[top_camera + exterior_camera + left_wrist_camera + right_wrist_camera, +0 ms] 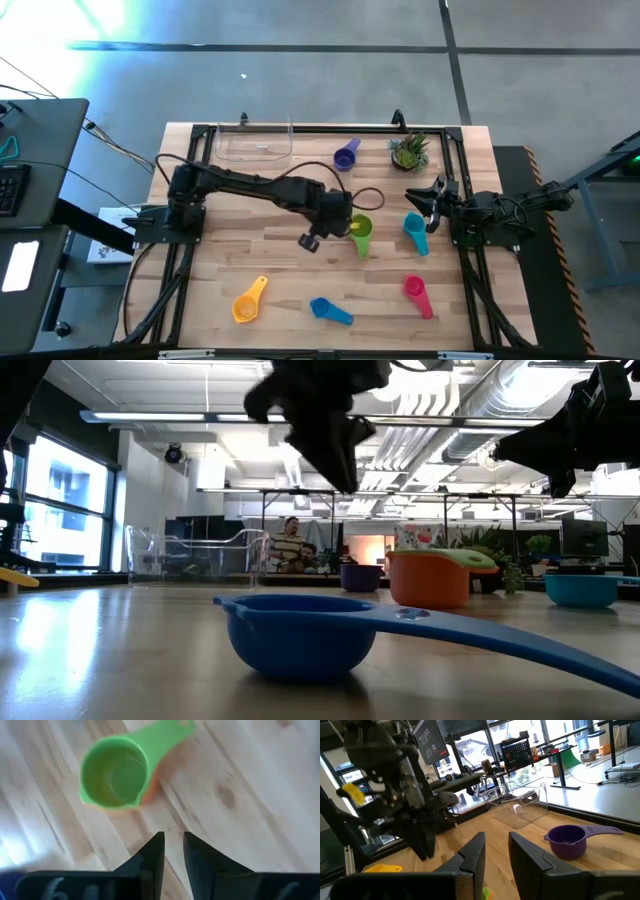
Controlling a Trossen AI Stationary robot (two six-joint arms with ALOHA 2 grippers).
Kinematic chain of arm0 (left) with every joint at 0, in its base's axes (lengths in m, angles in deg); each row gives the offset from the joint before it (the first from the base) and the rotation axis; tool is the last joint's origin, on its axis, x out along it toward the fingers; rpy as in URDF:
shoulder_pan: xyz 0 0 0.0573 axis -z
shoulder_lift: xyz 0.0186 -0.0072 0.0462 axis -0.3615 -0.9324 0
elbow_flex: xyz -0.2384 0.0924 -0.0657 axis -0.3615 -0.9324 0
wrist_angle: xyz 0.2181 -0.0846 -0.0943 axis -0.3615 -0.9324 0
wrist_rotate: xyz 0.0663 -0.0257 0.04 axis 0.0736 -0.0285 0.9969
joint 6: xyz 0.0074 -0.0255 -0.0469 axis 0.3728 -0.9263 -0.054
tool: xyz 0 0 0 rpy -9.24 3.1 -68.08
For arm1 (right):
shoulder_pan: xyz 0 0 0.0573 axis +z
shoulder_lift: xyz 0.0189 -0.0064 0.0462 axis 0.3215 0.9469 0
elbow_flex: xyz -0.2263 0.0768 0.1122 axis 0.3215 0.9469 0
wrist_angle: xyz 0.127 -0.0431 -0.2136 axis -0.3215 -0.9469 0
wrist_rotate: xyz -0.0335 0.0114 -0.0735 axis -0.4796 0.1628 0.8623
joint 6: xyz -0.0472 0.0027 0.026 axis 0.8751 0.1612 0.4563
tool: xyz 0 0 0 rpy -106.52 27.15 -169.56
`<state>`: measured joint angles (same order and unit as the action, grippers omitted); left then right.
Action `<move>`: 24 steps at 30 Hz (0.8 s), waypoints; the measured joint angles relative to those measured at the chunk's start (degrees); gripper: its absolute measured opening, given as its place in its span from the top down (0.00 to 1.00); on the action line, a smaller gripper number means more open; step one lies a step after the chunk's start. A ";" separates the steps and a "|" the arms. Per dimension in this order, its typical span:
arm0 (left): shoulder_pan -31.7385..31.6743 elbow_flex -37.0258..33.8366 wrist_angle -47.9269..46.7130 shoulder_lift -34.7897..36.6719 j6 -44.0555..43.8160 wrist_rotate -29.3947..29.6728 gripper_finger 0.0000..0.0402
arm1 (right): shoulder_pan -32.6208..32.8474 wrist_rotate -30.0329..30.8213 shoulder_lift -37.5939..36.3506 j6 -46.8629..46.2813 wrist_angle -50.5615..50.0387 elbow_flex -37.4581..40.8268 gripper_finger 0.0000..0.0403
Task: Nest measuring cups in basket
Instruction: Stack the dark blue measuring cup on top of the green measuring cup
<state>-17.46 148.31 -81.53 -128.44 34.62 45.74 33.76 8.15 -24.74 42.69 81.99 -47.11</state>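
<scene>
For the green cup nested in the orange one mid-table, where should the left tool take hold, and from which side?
Probably the handle. The green measuring cup sits upright inside the orange cup, so its bowl wall is largely covered, while the flat handle juts out free above the table. The left tool, nearly closed and empty, hangs just beside it; coming straight down, fingers astride the handle's edges, looks best.

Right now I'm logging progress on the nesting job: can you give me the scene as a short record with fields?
basket: far left of table, no cups inside
nested so far: green cup sits in orange cup
loose cups: purple, teal, pink, yellow, blue
left gripper: above table beside green cup, nearly closed, empty
right gripper: raised near teal cup, empty
</scene>
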 joint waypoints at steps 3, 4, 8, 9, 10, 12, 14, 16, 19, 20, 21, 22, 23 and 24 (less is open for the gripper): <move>0.19 0.00 -3.79 2.33 -3.58 0.02 0.84 | 0.01 0.01 0.21 0.01 0.02 0.00 0.81; 0.37 0.00 -4.81 3.13 -4.84 0.04 0.84 | 0.01 -0.02 0.26 0.00 0.04 0.00 0.81; 0.93 0.00 -8.67 6.39 -9.75 0.01 0.84 | 0.00 -0.02 0.69 0.00 0.06 0.00 0.81; 0.98 0.00 -8.94 7.29 -10.73 0.05 0.84 | 0.02 -0.02 0.73 0.00 0.02 0.00 0.81; 0.98 0.00 -9.73 8.30 -11.65 0.13 0.84 | 0.02 -0.02 0.73 0.00 0.04 0.00 0.81; 0.97 -0.04 -10.57 10.31 -13.34 0.40 0.84 | 0.01 -0.02 0.73 0.00 0.04 0.00 0.81; 0.94 -0.03 -10.94 12.60 -14.74 0.59 0.84 | 0.02 -0.01 0.73 0.00 0.02 0.00 0.81; 0.76 -0.04 -11.48 14.97 -15.91 0.97 0.84 | 0.02 -0.02 0.73 0.00 0.04 0.00 0.81; 0.79 -0.02 -12.59 18.50 -18.45 3.66 0.84 | 0.00 -0.02 0.75 0.00 0.02 0.00 0.81; 0.79 -0.02 -12.84 19.61 -19.83 4.95 0.84 | 0.01 -0.02 0.75 0.00 0.02 0.00 0.81; 0.79 -0.02 -13.01 20.78 -21.42 6.22 0.84 | 0.02 -0.02 0.75 0.00 0.02 0.00 0.81; 0.79 -0.02 -13.56 21.90 -23.26 7.25 0.84 | 0.00 -0.02 0.75 0.00 0.02 0.00 0.81; 0.79 -0.02 -14.00 22.94 -25.27 7.99 0.84 | 0.02 -0.02 0.75 0.00 0.02 0.00 0.81; 0.79 -0.02 -14.05 23.85 -27.45 8.50 0.84 | 0.01 -0.02 0.75 0.00 0.02 0.00 0.81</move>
<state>-16.68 148.29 -95.58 -104.59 7.17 54.23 33.77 8.13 -23.98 42.69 82.01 -47.11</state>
